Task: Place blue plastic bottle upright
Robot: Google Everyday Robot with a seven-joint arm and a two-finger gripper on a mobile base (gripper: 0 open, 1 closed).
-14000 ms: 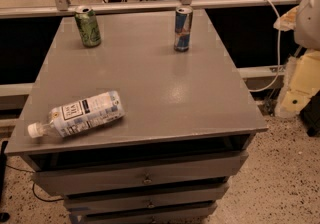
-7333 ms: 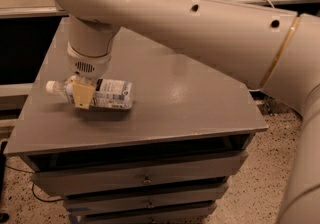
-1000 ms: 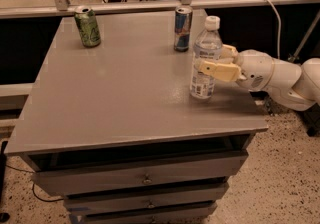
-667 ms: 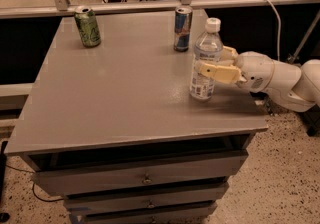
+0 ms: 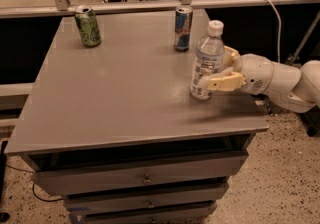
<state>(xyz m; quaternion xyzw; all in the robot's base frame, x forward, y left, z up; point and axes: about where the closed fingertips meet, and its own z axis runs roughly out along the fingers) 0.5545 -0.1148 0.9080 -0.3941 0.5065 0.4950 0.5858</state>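
Note:
The blue plastic bottle [image 5: 206,60], clear with a white cap and a pale label, stands upright on the grey table [image 5: 125,93] near its right edge. My gripper [image 5: 216,69] reaches in from the right, and its jaws straddle the bottle's lower half. The near finger [image 5: 222,82] lies in front of the bottle, a little off its side. The far finger [image 5: 231,54] shows behind it. The jaws look spread apart, and the bottle stands on its own base.
A blue-and-silver slim can [image 5: 183,28] stands just behind the bottle at the back. A green can [image 5: 87,26] stands at the back left. Drawers [image 5: 145,178] sit under the table top. My white arm [image 5: 285,80] extends off to the right.
The bottle was lying at the front left, then was lifted and set upright at the right. In the last second the near finger has moved off the label toward the camera.

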